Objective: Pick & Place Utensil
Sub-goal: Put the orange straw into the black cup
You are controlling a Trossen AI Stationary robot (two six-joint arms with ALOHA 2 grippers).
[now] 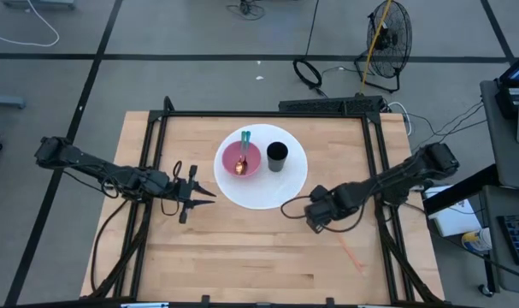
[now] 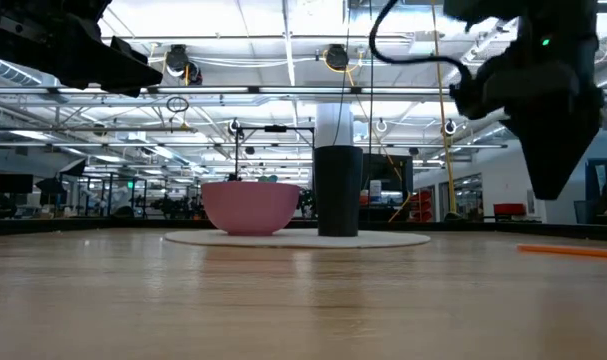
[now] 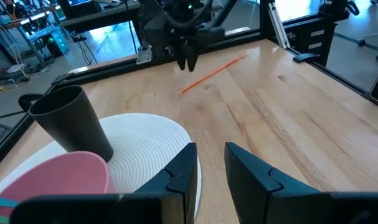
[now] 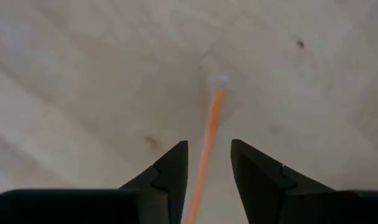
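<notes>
A thin orange stick (image 1: 350, 251) lies flat on the wooden table, near its right front. It also shows in the right wrist view (image 4: 208, 140) and in the left wrist view (image 3: 212, 72). My right gripper (image 1: 313, 218) hangs over the table between the white plate and the stick, pointing down, open and empty (image 4: 208, 158). The low view shows it clear of the table (image 2: 551, 190). My left gripper (image 1: 209, 193) hovers left of the plate, open and empty (image 3: 210, 158). A teal-handled utensil (image 1: 244, 139) rests in the pink bowl (image 1: 239, 159).
The round white plate (image 1: 285, 190) at the table's middle carries the pink bowl and a black cup (image 1: 277, 156). A black frame (image 1: 268, 114) runs along the table's far, left and right sides. Bare wood lies toward the near edge.
</notes>
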